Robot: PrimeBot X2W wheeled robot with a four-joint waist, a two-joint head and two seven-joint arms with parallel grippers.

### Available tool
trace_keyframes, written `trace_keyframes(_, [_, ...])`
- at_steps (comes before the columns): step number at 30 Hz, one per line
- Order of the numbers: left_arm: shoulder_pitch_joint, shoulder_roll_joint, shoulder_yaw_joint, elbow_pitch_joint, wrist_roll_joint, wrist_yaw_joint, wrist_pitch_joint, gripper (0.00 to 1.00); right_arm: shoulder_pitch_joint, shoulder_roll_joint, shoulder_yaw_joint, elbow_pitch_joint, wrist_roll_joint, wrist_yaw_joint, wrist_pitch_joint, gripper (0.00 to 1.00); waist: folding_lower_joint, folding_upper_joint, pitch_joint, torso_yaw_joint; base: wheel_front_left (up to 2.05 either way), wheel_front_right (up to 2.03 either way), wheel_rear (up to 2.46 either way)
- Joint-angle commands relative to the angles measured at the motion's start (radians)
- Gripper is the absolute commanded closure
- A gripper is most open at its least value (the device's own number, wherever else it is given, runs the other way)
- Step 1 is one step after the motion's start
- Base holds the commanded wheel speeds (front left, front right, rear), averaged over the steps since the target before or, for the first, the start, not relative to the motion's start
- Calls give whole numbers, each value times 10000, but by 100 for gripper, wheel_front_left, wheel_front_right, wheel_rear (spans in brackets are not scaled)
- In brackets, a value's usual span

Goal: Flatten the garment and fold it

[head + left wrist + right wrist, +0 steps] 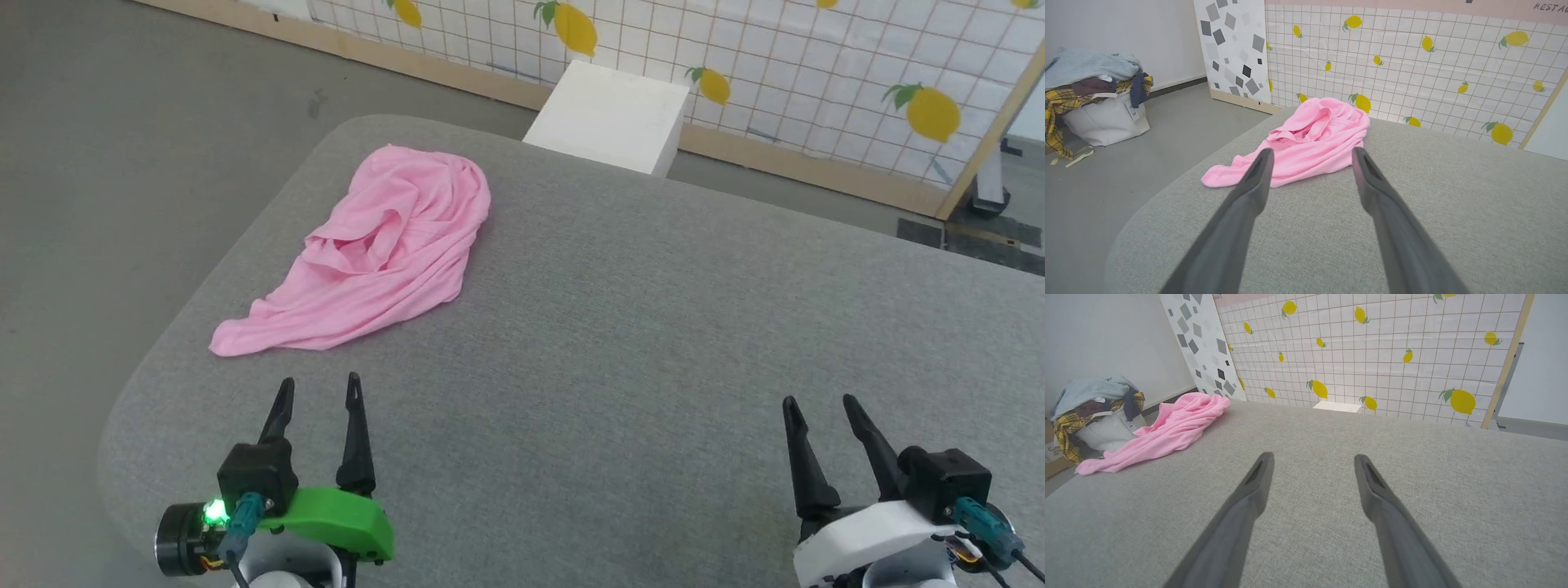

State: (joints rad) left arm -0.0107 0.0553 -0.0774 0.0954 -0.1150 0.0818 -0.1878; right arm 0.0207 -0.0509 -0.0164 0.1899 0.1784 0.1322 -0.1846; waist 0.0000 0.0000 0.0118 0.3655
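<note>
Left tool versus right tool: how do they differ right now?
The left tool has a green wrist cover; the right tool a white one. The left tool points at the garment, close by; the right tool sits far across the table. Both are open and empty.

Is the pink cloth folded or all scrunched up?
Scrunched up: the garment lies in a wrinkly heap, not flat, on the grey table.

Open grey tabletop (637, 327) across the middle and right — crumpled pink garment (367, 253) heaped at the far left
</note>
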Motion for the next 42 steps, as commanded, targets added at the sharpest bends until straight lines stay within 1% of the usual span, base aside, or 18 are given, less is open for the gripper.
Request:
trace_keyframes(1, [186, -38, -26, 57, -123, 80, -116, 0, 116, 5, -40, -24, -85, -11, -63, 0, 0, 0, -1, 76, 0, 0, 0])
trace_keyframes(13, [199, -44, -106, 173, 55, 294, -366, 0, 225, 6, -60, -275, -47, -13, 7, 0, 0, 0, -12, 431, 0, 0, 0])
trace_keyframes(32, [180, -51, -185, 356, -154, 492, -740, 0, 378, 7, -143, -237, 238, -15, -187, 0, 0, 0, 81, 857, 0, 0, 0])
trace_keyframes(38, [45, -51, -191, 443, -180, 451, -740, 0, 329, 7, -159, -294, 219, -15, -148, 0, 0, 0, 176, 729, 0, 0, 0])
trace_keyframes(42, [-284, 28, -196, 739, -231, 199, -740, 0, 271, 7, -175, -344, 167, -15, -104, 0, 0, 0, 261, 626, 0, 0, 0])
